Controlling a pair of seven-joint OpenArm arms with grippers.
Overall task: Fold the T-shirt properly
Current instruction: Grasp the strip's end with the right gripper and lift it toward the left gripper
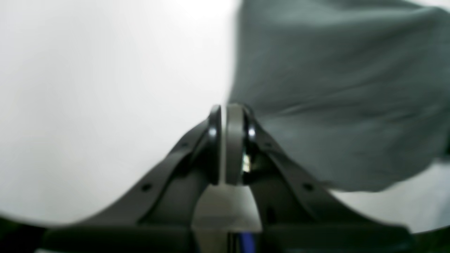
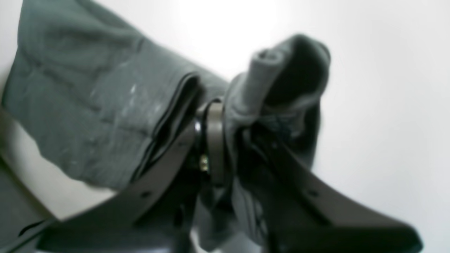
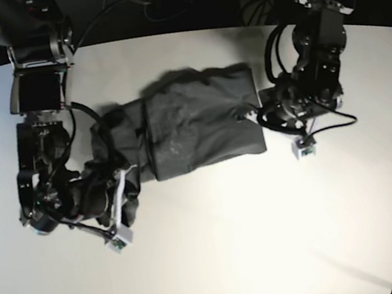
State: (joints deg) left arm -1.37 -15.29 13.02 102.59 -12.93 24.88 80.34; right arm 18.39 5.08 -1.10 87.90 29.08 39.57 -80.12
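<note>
Charcoal cotton, the T-shirt [image 3: 199, 120] lies partly folded mid-tabletop [image 3: 270, 239]. Our right pincer [image 2: 225, 123], at the scene's left, is clamped on a bunched end of it, lifted off the surface. Our left pincer [image 1: 228, 116] sits just off the cloth's right edge, pressed together on nothing. We judge a fold is under way; next, carry the gathered end rightward across the body.

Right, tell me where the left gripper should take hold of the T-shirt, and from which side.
Probably the T-shirt's free edge nearest the left gripper, approached from that side. The cloth lies flat there, while the right gripper already pinches the bunched opposite end.
</note>
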